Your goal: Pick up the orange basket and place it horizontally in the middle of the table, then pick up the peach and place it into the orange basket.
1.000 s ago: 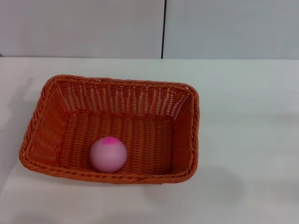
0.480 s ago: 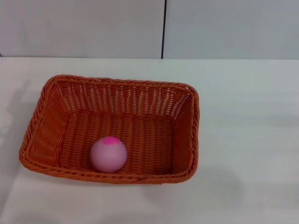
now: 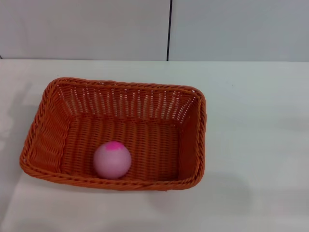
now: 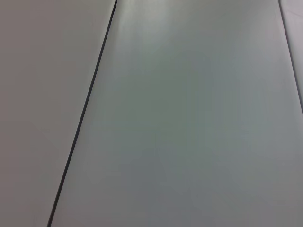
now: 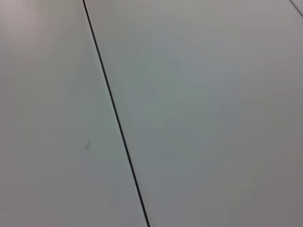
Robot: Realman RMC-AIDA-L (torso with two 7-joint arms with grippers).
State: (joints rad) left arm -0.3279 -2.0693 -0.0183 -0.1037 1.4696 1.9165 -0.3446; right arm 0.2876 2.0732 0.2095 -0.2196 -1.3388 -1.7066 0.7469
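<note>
The orange basket (image 3: 116,133) lies lengthwise across the white table (image 3: 251,121), a little left of the middle in the head view. Inside it, near the front wall, rests the pink peach (image 3: 112,160) with its brighter pink spot on top. Neither gripper nor arm shows in the head view. Both wrist views hold only plain grey-white panels crossed by a thin dark seam, with no fingers, basket or peach in them.
A pale wall (image 3: 87,29) with a vertical dark seam (image 3: 169,29) runs behind the table's far edge. A faint shadow lies on the table at the far left.
The basket and the peach have stayed where they were. Only the faint shadow at the table's left edge has shifted slightly.
</note>
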